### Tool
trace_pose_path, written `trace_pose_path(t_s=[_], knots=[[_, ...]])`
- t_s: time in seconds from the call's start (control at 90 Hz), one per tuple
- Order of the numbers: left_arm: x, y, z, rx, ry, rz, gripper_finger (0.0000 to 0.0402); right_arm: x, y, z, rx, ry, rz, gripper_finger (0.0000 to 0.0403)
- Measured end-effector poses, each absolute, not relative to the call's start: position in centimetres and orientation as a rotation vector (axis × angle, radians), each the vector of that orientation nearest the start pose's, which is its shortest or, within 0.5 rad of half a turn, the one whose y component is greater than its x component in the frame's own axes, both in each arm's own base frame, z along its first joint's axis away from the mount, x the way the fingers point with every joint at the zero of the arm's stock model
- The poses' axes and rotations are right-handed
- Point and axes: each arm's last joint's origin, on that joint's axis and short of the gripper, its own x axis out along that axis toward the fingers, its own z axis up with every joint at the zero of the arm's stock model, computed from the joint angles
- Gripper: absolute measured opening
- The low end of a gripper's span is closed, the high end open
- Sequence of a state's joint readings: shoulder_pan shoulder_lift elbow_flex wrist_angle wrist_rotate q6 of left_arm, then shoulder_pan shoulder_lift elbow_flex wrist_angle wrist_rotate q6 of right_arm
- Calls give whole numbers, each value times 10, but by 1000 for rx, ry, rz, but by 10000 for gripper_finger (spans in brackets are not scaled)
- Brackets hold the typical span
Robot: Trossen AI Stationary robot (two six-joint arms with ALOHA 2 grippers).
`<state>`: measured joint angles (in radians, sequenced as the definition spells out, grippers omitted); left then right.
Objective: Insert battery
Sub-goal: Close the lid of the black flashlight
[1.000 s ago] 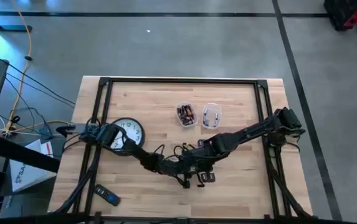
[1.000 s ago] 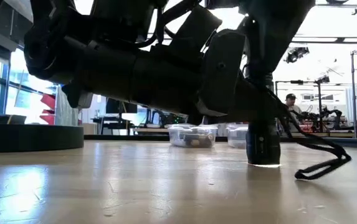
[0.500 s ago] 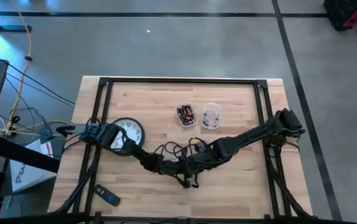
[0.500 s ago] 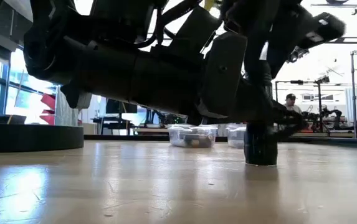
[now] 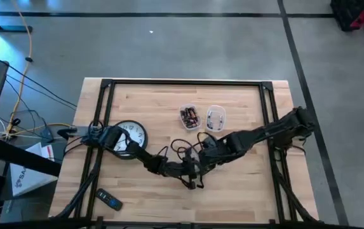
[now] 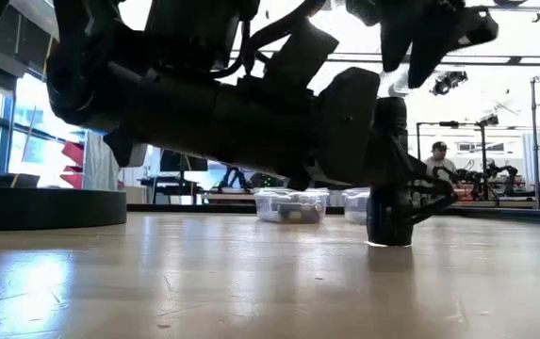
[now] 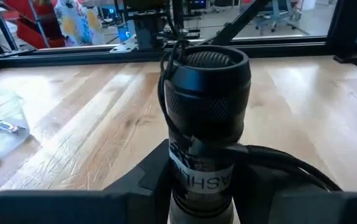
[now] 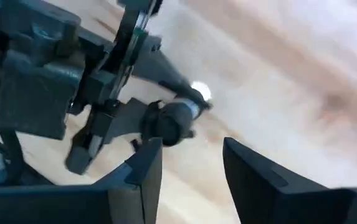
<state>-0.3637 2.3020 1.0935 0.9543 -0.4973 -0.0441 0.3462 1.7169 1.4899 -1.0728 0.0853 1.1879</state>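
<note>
On the wooden table [image 5: 143, 102], near its front middle, your two arms meet. The left gripper [image 7: 206, 186] is closed around the flashlight [image 7: 206, 118], holding it upright with the capped tail end facing up, and it is lit, so its battery is already in. The right gripper [image 8: 187, 165] hovers just above with its fingers apart and nothing between them, so no battery is in hand. The batteries lie in the small clear tub [image 5: 190, 117], behind the arms and beside a second tub [image 5: 215, 118].
</note>
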Motion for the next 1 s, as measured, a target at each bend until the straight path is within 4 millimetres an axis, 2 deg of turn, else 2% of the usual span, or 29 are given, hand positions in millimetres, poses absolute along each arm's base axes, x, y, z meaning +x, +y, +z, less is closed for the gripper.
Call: trace_pose_path(t_s=[0.178, 0.333, 0.5, 0.789, 1.0], knots=[[406, -141, 70, 55, 221, 114, 104, 317, 118, 277, 251, 1243, -170, 156], [407, -142, 71, 46, 211, 86, 104, 327, 128, 278, -120, 1145, 148, 157], [407, -142, 70, 40, 213, 79, 104, 329, 131, 277, -443, 1086, 362, 156], [406, -143, 70, 33, 214, 78, 104, 340, 128, 247, -576, 1190, 508, 156], [406, -143, 70, 35, 220, 74, 104, 341, 126, 239, -577, 1229, 586, 156]])
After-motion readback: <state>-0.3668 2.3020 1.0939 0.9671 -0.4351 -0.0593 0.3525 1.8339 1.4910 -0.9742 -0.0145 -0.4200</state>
